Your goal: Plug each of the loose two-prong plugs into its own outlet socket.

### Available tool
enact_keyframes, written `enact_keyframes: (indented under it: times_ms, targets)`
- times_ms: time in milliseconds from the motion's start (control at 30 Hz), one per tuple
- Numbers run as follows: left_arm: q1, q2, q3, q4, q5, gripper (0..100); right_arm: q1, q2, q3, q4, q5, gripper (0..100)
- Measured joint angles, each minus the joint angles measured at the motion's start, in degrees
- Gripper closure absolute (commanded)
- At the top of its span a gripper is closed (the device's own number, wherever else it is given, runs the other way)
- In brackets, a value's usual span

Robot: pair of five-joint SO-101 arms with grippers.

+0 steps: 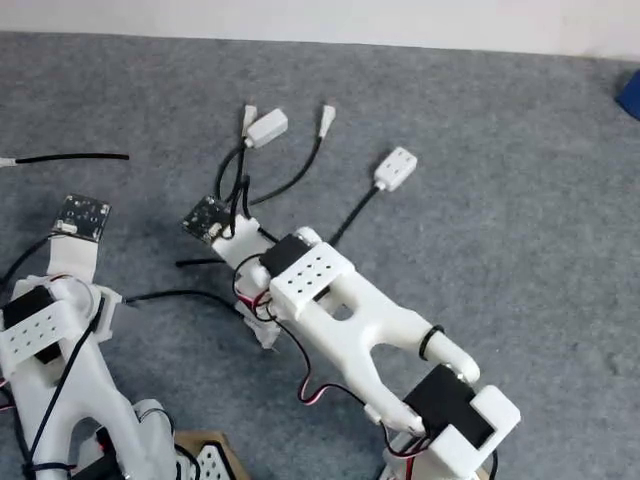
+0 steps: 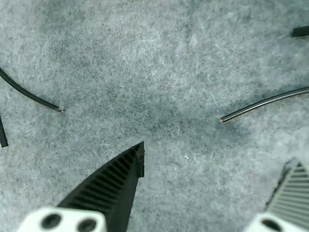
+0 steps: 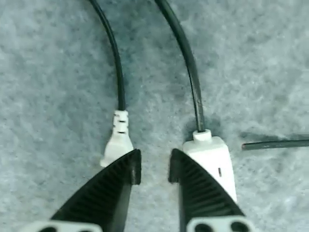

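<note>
Item, right hand point(image 3: 154, 155): low over the grey felt surface point(image 3: 48, 96), ribbed fingers parted by a narrow gap, gripping nothing.

Item, two-prong plug point(image 3: 117, 140): flat on the surface, just beside the outer face of one finger and outside the gap. Prongs hidden behind that finger. Its black cable point(image 3: 116, 63) led away from the hand.

Item, outlet socket point(image 3: 215, 157): white block, partly covered by the other finger. The socket cable point(image 3: 187, 63) lay alongside the plug's.

Item, left hand point(image 2: 217, 153): fingers wide apart, holding nothing, above the felt with a loose cable end point(image 2: 60, 110) near.

Items, far plug point(image 1: 327, 118) and far socket point(image 1: 396, 168): well apart from each other, untouched.

Step in hand, by my judgement: picking up the two-prong plug.

- The gap sat between plug and socket, so closing there would have caught neither.
- You needed to widen the fingers and shift sideways until the plug body lay centred between them.
- You needed to close on the moulded body, not the cable, and keep it square so the prongs could meet the slots.
- You could have set the left hand against the outlet socket, since so light a block would likely slide when pushed.
</note>
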Motion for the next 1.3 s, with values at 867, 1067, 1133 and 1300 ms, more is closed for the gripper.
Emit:
enact_keyframes:
  times_ms: [867, 1067, 1133, 1300]
  targets:
    - [-2.99, 0.0, -0.44, 0.0, -0.09, 57, -7.38, 5.54, 0.0, -4.92, -4.84, 92.1]
    - [-7.47, 0.0, -3.6, 0.0, -0.09, 57, -7.38, 8.79, -0.09, -7.3, -2.73, 92.1]
    - [-8.0, 0.0, -3.78, 0.0, -0.09, 57, -7.21, 11.08, -0.88, -7.47, -1.85, 92.1]
    - [-9.49, 0.0, -3.78, 0.0, -0.09, 57, -7.21, 14.07, -2.46, -7.3, -1.05, 92.1]
